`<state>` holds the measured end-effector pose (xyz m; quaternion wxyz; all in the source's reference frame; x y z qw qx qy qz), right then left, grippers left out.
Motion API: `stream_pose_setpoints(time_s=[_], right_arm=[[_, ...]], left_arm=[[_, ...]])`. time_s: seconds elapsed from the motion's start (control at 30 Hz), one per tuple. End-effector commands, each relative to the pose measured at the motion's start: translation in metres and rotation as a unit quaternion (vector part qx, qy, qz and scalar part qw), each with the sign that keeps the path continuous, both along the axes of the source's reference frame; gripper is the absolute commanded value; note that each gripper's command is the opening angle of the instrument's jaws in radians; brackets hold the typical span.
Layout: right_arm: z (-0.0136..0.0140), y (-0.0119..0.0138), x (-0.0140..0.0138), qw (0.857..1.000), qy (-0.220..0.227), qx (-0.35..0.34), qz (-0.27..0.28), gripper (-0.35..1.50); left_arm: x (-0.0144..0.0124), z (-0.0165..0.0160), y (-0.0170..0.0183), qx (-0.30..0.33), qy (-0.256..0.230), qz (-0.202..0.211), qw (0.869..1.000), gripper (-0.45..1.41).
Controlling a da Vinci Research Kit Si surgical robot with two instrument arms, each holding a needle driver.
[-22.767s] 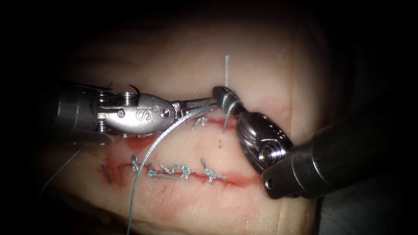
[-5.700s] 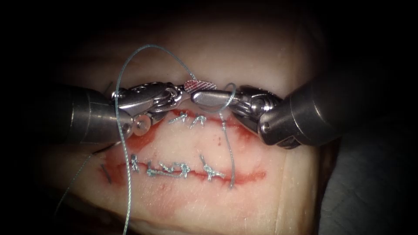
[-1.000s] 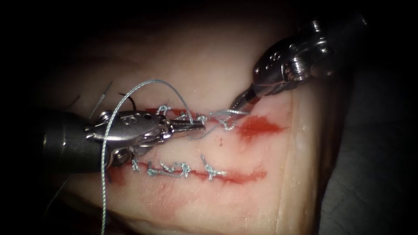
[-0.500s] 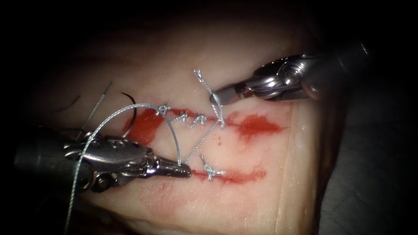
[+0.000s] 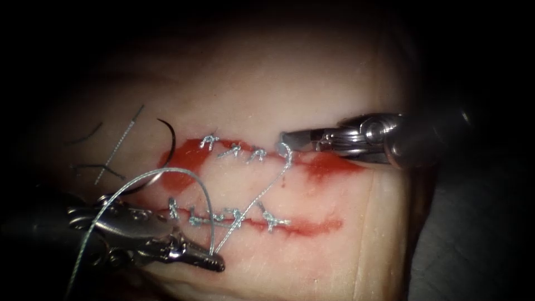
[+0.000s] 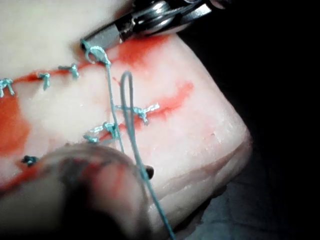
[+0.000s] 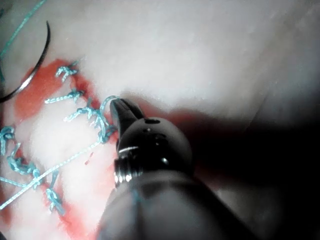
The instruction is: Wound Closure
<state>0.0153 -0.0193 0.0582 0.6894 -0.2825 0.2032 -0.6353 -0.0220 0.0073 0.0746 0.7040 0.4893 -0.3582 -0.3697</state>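
Steel left gripper (image 5: pixel 214 262) is clamping the thread (image 5: pixel 253 198) and pulling farther down-left than before; right gripper (image 5: pixel 287 138) is pinching its short end at the knot (image 5: pixel 287 153). Needle (image 5: pixel 167 146) is lying free on tissue (image 5: pixel 312 78), left of the cut (image 5: pixel 245 153).

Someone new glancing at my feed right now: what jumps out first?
The taut thread, stretched between the left tool, shut on it below the lower cut, and the right tool, shut on it at the upper cut's right end. Next, the red fluid at that cut's left end, where the free needle lies on the tissue.
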Motion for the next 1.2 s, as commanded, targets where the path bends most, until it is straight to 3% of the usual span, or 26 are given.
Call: stream_pose_setpoints(time_s=[0.03, 0.07, 0.3, 0.73, 1.2], right_arm=[[0.0001, -0.0003, 0.0008, 1.0, 0.004, -0.002, 0.007, -0.35], [0.0, -0.0005, 0.0004, 0.999, 0.001, -0.009, 0.052, -0.35], [0.0001, -0.0005, -0.0002, 0.99, 0.005, -0.013, 0.139, -0.35], [0.0018, -0.001, 0.0, 0.988, 0.003, -0.006, 0.157, -0.35], [0.0021, -0.0004, -0.0012, 0.983, -0.035, -0.02, 0.181, -0.35]], left_arm=[[-0.0006, 0.0004, -0.0001, 0.001, 0.001, 0.0, 1.0, -0.45], [0.0, 0.0003, -0.0006, 0.002, 0.003, 0.012, 1.0, -0.45], [0.0008, -0.0003, -0.0013, 0.008, 0.0, 0.024, 1.0, -0.45], [0.0025, -0.002, -0.0032, 0.035, 0.001, 0.058, 0.998, -0.45], [0.0024, 0.0003, -0.0074, 0.066, 0.014, 0.123, 0.99, -0.45]])
